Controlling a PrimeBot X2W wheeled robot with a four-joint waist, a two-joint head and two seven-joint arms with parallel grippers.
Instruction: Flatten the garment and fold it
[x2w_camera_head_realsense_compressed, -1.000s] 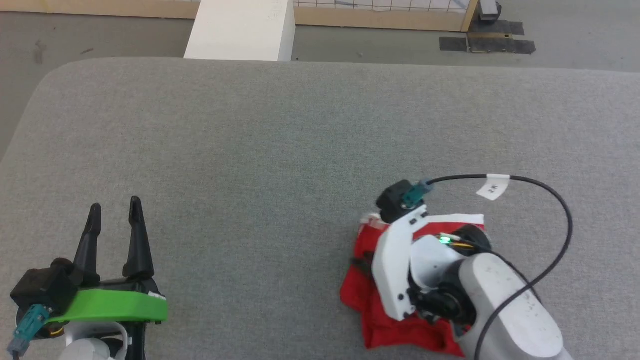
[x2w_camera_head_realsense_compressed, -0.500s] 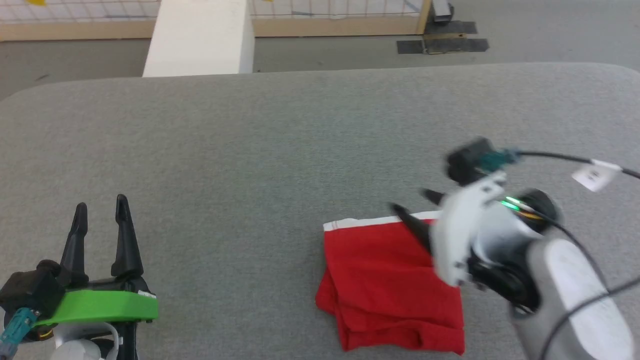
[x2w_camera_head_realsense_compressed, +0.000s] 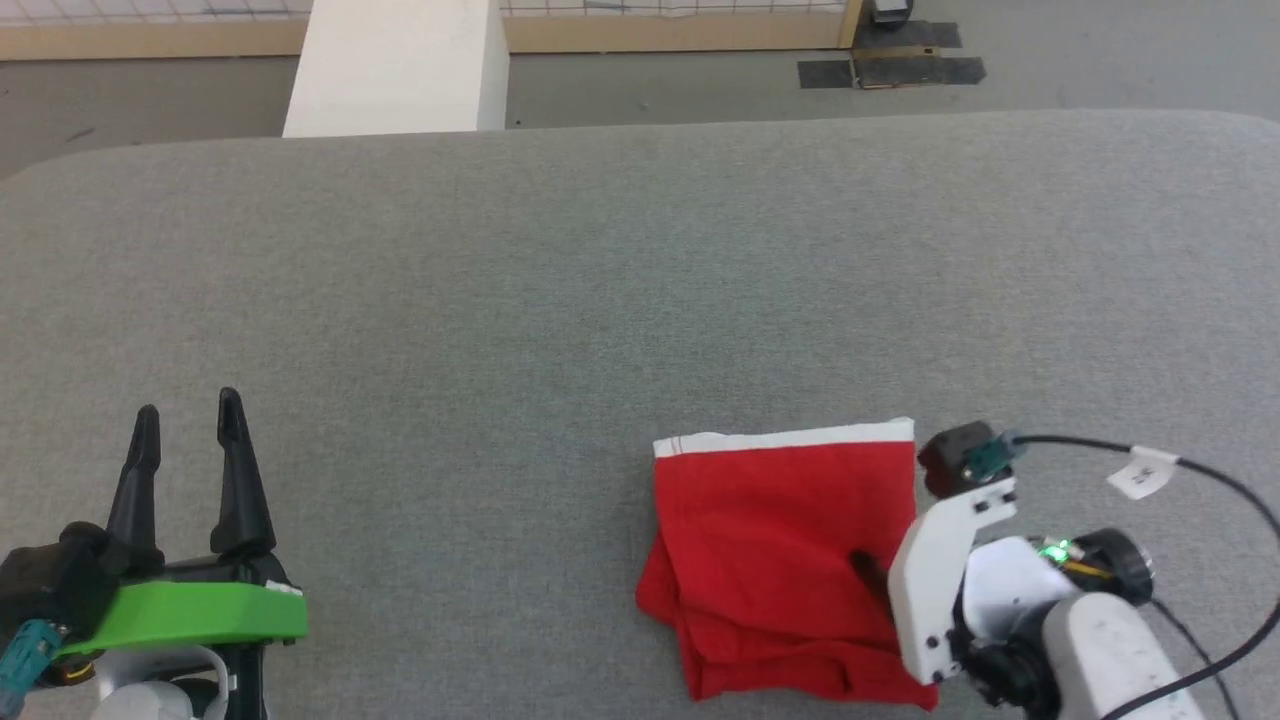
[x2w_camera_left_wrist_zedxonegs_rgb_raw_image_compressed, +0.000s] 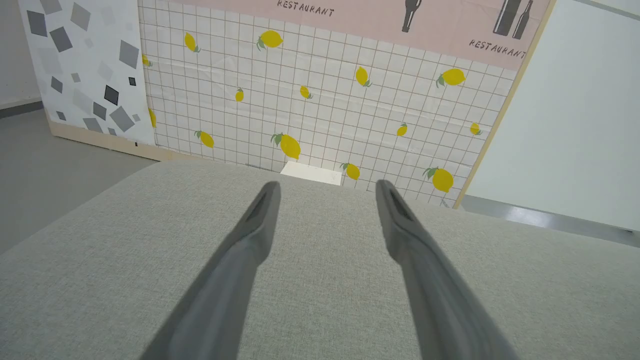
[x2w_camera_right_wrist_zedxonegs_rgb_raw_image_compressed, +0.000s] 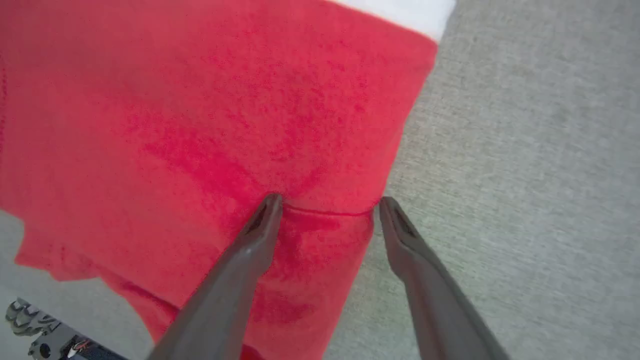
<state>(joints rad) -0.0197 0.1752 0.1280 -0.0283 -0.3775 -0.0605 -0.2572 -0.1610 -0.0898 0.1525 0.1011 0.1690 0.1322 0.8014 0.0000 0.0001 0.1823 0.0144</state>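
Right gripper: it's standing wide open and gripping nothing. One finger is hovering over red fabric, the other over bare table just beside the edge.
Red shorts: they're lying at the near right of the grey padded table, folded into a compact rectangle. The white stripe is running along the far edge.
Step in hand: this is looking like the tail end of the folding. The bundle is sitting stacked, though the layers at the near-left corner are peeking out unevenly.
Next move: I'd say it's calling for the right gripper to come down and close on the bundle's right edge, then perhaps shift it to the far right.
Left gripper: it's idling well apart at the near left, fingers spread and empty.
Around: a white block is standing beyond the far table edge. A lemon-patterned wall panel is showing in the left wrist view.
In the way: the tagged black cable is looping off the right wrist near the shorts, and it could brush the fold.
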